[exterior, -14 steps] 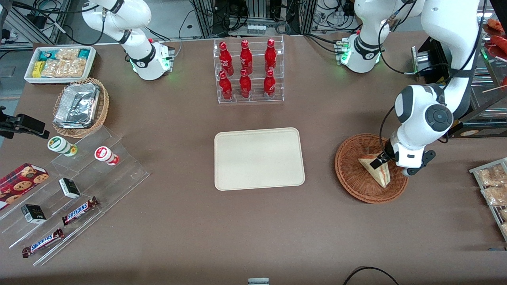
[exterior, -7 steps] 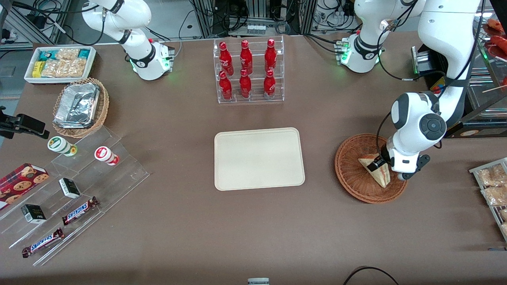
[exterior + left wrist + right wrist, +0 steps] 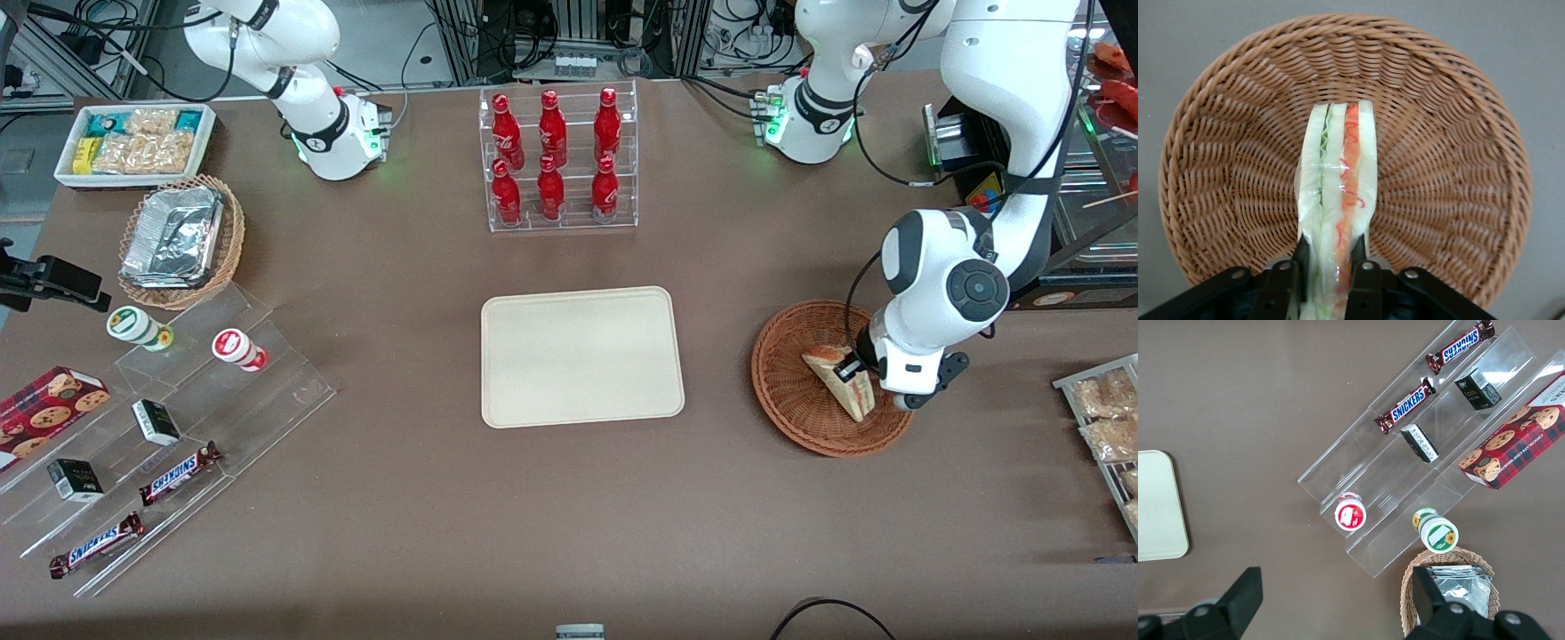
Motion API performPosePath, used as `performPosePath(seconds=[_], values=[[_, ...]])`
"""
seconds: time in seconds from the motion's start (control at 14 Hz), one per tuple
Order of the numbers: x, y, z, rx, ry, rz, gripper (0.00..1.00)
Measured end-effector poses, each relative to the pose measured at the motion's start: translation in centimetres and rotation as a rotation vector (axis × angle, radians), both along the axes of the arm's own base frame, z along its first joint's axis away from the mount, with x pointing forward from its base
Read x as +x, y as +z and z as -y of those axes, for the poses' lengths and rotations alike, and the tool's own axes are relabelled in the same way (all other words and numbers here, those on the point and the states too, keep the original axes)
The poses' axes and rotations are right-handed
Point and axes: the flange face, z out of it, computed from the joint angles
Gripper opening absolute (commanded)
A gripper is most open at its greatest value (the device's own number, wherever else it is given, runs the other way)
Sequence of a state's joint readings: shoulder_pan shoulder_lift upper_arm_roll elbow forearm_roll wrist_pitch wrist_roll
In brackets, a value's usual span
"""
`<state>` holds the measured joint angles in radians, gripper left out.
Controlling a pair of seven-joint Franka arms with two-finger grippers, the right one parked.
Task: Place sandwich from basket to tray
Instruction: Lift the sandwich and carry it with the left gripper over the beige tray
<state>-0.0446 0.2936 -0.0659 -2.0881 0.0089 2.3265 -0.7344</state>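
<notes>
The sandwich (image 3: 834, 375) is a wrapped pale wedge with red, orange and green filling. It sits over the round reddish-brown wicker basket (image 3: 787, 391) toward the working arm's end of the table. My left gripper (image 3: 855, 373) is shut on the sandwich's end. In the left wrist view the gripper (image 3: 1330, 267) clamps the sandwich (image 3: 1338, 173) with one black finger on each side, and the sandwich stands on edge above the basket (image 3: 1225, 173). The cream-beige tray (image 3: 582, 356) lies bare at the table's middle. Its corner shows in the right wrist view (image 3: 1158, 513).
A clear rack of red bottles (image 3: 556, 160) stands farther from the front camera than the tray. A tan basket with foil containers (image 3: 178, 236), a white snack bin (image 3: 133, 142) and a clear stepped stand with snacks (image 3: 169, 427) lie toward the parked arm's end. Snack packets (image 3: 1102, 418) lie beside the basket.
The gripper has closed on the sandwich and moved down slightly. The sandwich has shifted a little with it.
</notes>
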Motion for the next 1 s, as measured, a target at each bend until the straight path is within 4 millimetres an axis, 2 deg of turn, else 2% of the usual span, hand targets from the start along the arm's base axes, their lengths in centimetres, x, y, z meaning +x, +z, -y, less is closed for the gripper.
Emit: performPosePath(seconds=[0.14, 0.21, 0.36, 0.5, 0.57, 0.71, 1.0], values=[[0.6, 2.2, 1.8, -0.001, -0.037, -0.050, 0.00], [1.2, 4.1, 3.2, -0.004, -0.065, -0.075, 0.00], [2.3, 8.1, 6.6, -0.016, -0.129, -0.094, 0.00], [2.8, 10.4, 10.5, -0.037, -0.197, -0.081, 0.00], [2.7, 10.5, 12.8, -0.045, -0.238, -0.077, 0.00], [2.3, 9.4, 17.2, -0.059, -0.322, -0.085, 0.00], [1.9, 5.8, 26.5, -0.081, -0.451, -0.093, 0.00]])
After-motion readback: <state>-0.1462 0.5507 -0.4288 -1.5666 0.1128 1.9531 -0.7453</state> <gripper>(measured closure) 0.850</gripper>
